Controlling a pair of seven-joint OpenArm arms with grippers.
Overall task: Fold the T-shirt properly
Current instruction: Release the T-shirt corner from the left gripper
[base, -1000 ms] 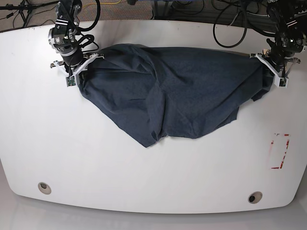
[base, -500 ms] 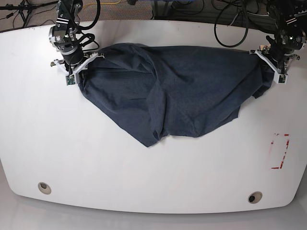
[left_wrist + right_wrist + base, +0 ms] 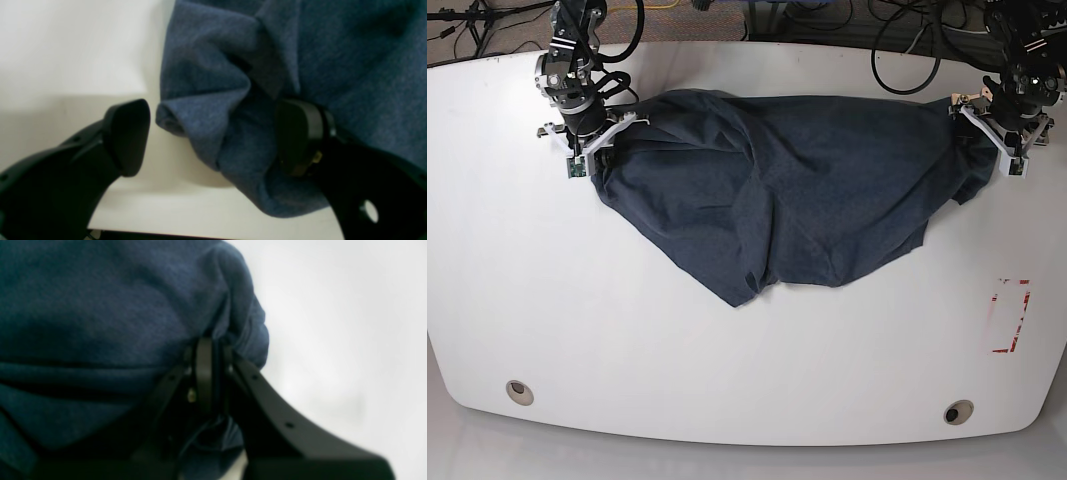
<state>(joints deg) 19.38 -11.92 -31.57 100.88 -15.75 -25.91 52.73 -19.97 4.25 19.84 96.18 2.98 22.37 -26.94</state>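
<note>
The T-shirt lies spread and rumpled on the tabletop, its one corner pinched in the right gripper to keep it anchored, while the left gripper gapes wide around a bunched fold, gripping nothing.

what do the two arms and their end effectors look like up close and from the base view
Both arms are black with exposed joints and looped black cables. The left end effector and the right end effector have white bracket-like frames in the base view. Up close, the fingers are matt black with broad rounded pads, with small round holes in the black frame.
</note>
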